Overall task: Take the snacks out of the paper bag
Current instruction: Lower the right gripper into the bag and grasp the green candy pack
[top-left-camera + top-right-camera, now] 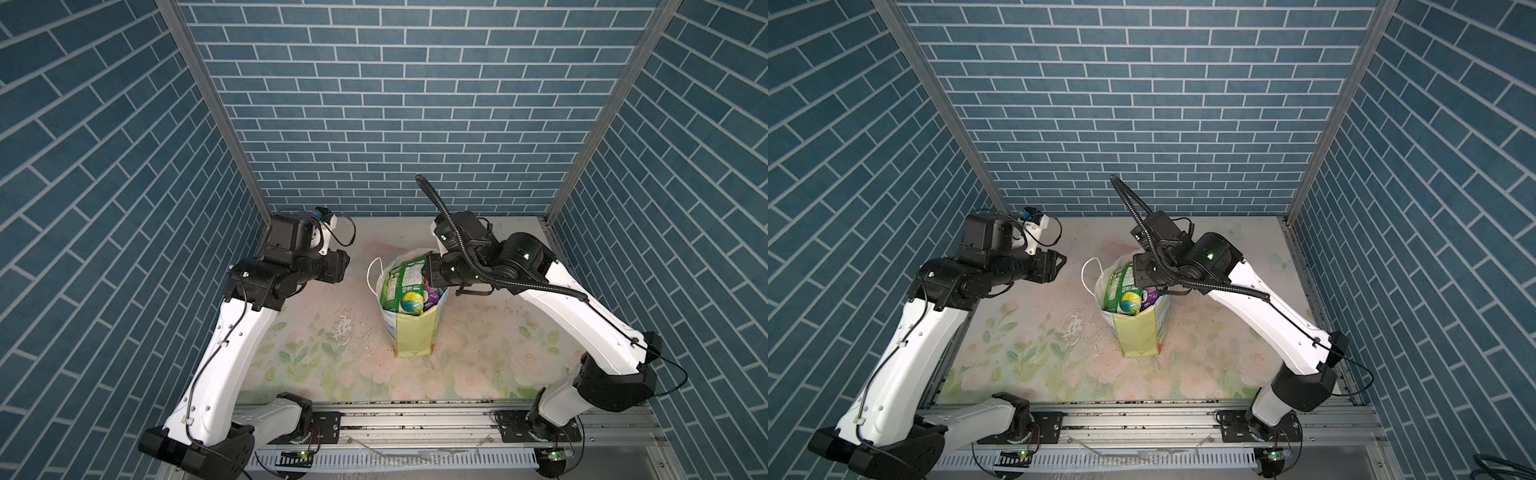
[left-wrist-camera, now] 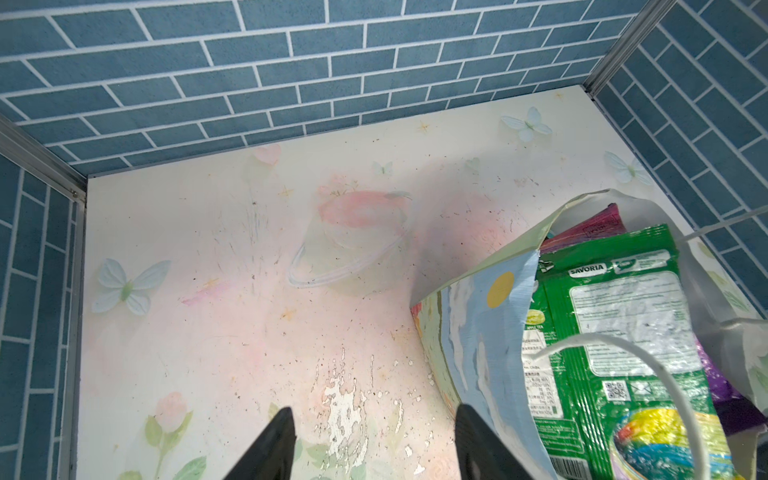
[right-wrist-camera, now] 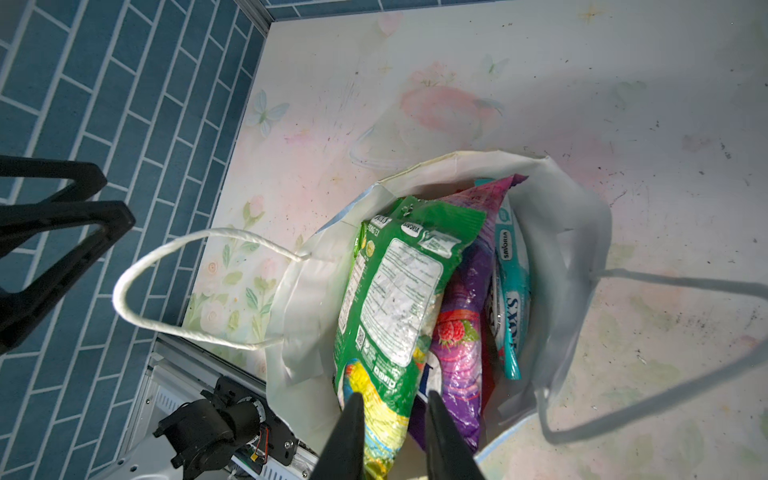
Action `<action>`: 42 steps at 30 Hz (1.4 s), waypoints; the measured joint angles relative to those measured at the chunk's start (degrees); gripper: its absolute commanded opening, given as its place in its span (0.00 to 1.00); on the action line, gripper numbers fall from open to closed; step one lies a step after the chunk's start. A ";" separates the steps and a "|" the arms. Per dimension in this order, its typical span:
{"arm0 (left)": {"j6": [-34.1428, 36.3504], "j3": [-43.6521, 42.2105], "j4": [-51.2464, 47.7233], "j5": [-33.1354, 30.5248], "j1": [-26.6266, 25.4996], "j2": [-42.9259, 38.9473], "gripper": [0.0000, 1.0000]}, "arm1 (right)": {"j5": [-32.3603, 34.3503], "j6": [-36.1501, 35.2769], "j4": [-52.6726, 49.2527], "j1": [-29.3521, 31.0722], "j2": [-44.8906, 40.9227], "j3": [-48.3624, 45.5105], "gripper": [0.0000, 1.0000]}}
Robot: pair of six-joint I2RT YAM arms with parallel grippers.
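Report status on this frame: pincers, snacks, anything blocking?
Left pincer open, empty, beside paper bag. Right pincer open above green packet. Snacks inside bag, none removed. Mouth unobstructed; cord handle flopped outward.

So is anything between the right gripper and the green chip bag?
Nothing visible. The right gripper hangs open directly over the green chip bag, which stands in the paper bag's open mouth; both white cord handles fall outside the rim.
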 measured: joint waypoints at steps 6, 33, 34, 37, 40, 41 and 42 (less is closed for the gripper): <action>0.00 -0.04 -0.07 2.73 1.55 -0.04 0.65 | 0.76 1.60 -0.04 -0.02 2.60 0.00 0.27; 0.00 -0.04 -0.24 5.20 3.96 -1.25 0.65 | 0.52 3.58 8.48 -3.72 4.76 -7.54 0.25; 0.00 -0.04 -0.24 5.20 3.96 -1.25 0.65 | 0.35 3.58 8.81 -3.85 4.76 -7.65 0.24; 0.00 -0.04 -0.24 5.18 3.96 -1.25 0.65 | -0.37 3.56 9.64 -4.35 4.76 -7.96 0.14; -0.02 -0.04 -0.24 5.14 3.96 -1.25 0.64 | -1.29 3.32 10.16 -4.76 4.76 -7.98 0.01; -0.02 -0.04 -0.24 5.11 3.96 -1.25 0.64 | -1.57 3.63 10.36 -4.85 4.76 -7.98 0.00; -0.04 -0.04 -0.24 5.11 3.96 -1.25 0.64 | -1.84 3.39 10.51 -4.92 4.76 -7.98 0.00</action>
